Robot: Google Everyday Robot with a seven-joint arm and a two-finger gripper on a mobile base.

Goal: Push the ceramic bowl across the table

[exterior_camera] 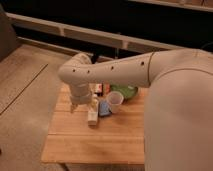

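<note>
The bright green ceramic bowl (125, 92) sits at the far side of the light wooden table (95, 140), partly hidden by my arm and by the white cup (115, 102) in front of it. My gripper (75, 104) hangs below the white arm's elbow over the table's left part, left of the bowl and apart from it.
A white cup stands just in front of the bowl. A blue item (104, 108) and a pale box-like item (92, 115) lie left of the cup. A dark bottle-like item (99, 89) stands at the back. My white arm covers the table's right side. Floor lies left.
</note>
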